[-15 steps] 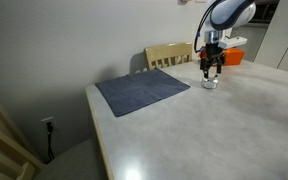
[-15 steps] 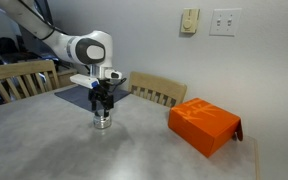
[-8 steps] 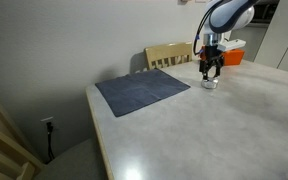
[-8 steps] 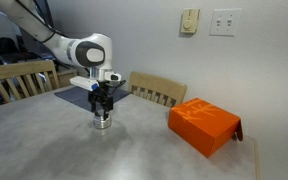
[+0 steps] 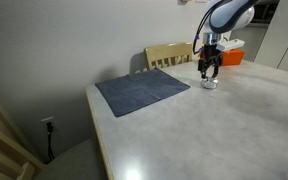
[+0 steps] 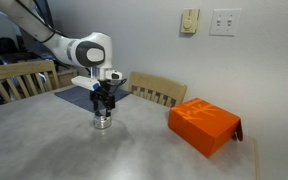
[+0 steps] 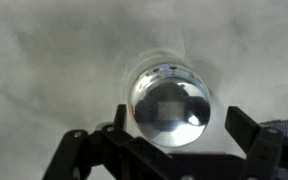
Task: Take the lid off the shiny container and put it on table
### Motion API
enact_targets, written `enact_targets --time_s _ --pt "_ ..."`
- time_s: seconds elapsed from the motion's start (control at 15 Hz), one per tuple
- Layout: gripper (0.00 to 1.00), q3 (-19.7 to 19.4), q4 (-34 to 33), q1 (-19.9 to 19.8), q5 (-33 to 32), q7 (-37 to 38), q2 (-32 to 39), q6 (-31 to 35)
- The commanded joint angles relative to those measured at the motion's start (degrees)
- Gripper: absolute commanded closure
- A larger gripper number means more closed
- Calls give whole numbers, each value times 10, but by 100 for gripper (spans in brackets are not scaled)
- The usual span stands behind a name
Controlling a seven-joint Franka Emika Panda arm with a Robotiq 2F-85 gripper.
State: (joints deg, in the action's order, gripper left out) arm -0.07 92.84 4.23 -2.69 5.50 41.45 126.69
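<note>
The shiny container [image 6: 103, 122] is a small round silver tin on the pale table [image 6: 134, 150]; it also shows in an exterior view [image 5: 210, 85]. Its round silvery lid [image 7: 169, 98] sits on top and fills the middle of the wrist view, mirror-bright. My gripper [image 6: 103, 103] hangs straight above the tin, also seen in an exterior view [image 5: 210, 70]. In the wrist view my gripper [image 7: 179, 120] is open, with one black finger on each side of the lid. A gap shows at the right finger.
An orange box [image 6: 204, 124] lies on the table near the tin, also in an exterior view [image 5: 230, 55]. A dark blue-grey cloth mat [image 5: 142, 90] lies beside the tin. Wooden chairs [image 6: 156, 90] stand at the table's edges.
</note>
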Motion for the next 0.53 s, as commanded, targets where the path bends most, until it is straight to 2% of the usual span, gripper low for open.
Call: enact_targets --time_s 0.0,0.07,0.13,0.27,0.47 --pt "26 -8 22 9 -16 7 -11 26" --pt "34 -8 24 9 -18 8 -11 28" --pt "36 -7 26 9 -18 7 -12 30" --pt "52 -7 29 10 -19 8 -13 34" --pt "56 -6 36 14 -20 11 -19 36"
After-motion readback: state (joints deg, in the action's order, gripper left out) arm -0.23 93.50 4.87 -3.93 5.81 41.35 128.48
